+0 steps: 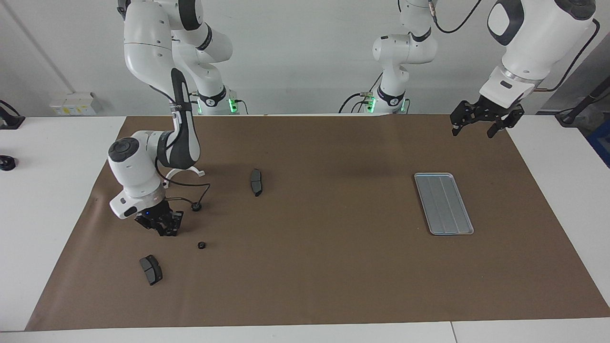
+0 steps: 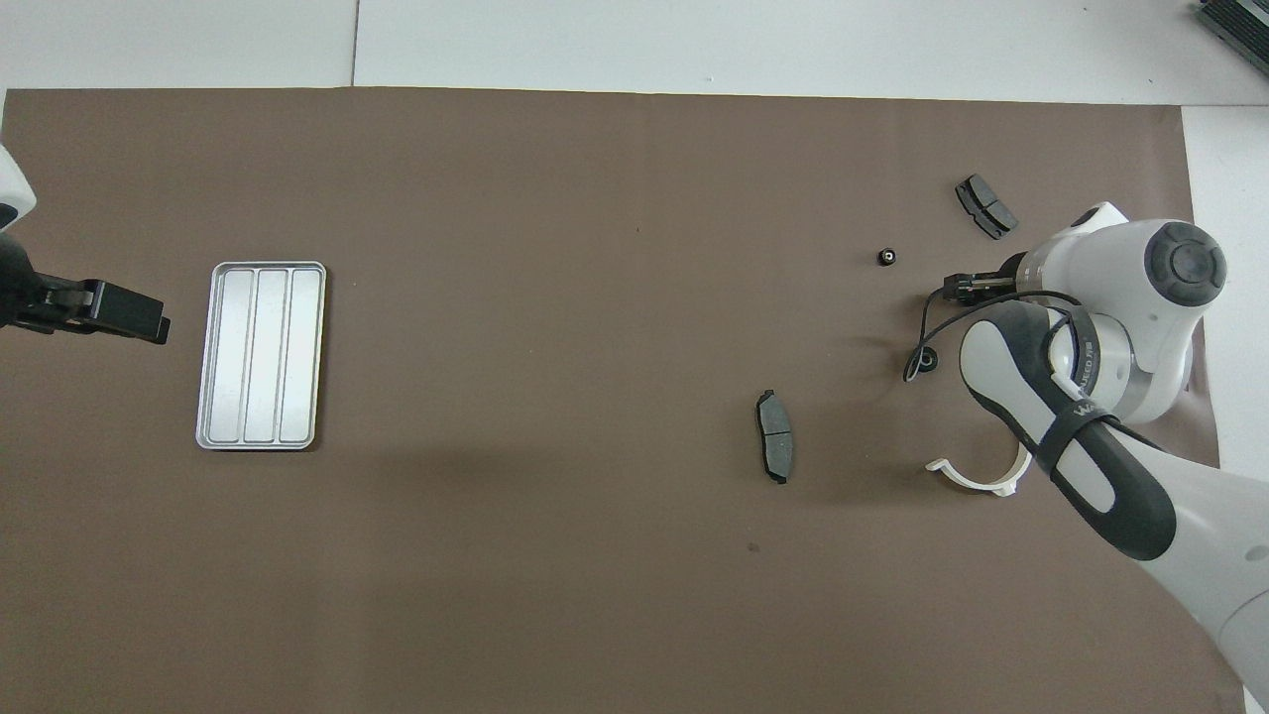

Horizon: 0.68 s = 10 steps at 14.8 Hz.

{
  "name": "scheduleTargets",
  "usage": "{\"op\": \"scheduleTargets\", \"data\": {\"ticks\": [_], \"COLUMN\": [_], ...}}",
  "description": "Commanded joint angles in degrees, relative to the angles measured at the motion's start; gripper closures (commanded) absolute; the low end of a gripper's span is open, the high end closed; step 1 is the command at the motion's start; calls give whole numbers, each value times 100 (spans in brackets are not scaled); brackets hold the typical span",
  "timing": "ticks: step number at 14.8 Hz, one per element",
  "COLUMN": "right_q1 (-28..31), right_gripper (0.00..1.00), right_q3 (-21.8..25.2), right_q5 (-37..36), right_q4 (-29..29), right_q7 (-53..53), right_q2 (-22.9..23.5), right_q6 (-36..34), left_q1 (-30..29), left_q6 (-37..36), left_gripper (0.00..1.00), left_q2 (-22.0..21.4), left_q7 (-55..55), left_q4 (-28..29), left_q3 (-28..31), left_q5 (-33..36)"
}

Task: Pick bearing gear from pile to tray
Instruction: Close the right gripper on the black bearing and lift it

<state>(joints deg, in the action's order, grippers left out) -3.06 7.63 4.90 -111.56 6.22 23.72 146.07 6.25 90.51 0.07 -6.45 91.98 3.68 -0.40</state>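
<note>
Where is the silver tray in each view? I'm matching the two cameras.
Facing view: tray lies at the picture's right, empty, under no gripper.
Overhead view: tray lies at the picture's left, beside the left gripper.
Shared landmark: the lone brake pad mid-mat.

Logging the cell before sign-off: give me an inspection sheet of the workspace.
Surface: brown mat, flat.
Job's things: tray bare; two loose gears toward the right arm's end.
Clutter: two brake pads, white bracket.
Grippers: right gripper closing low at the mat, apparently on a hidden gear; left gripper open, waiting above the mat's corner.
Cables: black cable loops off the right wrist.
Surroundings: wall box.
</note>
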Motion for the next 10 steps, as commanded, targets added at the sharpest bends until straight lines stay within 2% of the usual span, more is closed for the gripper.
{"op": "scheduleTargets", "data": {"ticks": [1,4,8,10], "right_q1": [25,16,-36,-185], "right_gripper": [100,100,100,100], "right_q3": [-7,-7,-24,-103], "right_q5": [187,187,196,187], "right_q4": [21,125,591,644], "right_q7": [257,257,65,-286], "right_q2": [98,63,-402,-657], "right_q6": [-8,-244,-1473,-1756], "left_q1": [-98,-98,-98,-98], "left_q6": [2,2,2,2], "left_gripper": [0,0,0,0], "left_q2": [-103,-103,-103,-103], "left_q7": [-31,-31,-31,-31], "left_q4": [119,119,119,119], "left_q3": [-51,-51,-51,-51], "left_q5": [-92,-92,-92,-92]}}
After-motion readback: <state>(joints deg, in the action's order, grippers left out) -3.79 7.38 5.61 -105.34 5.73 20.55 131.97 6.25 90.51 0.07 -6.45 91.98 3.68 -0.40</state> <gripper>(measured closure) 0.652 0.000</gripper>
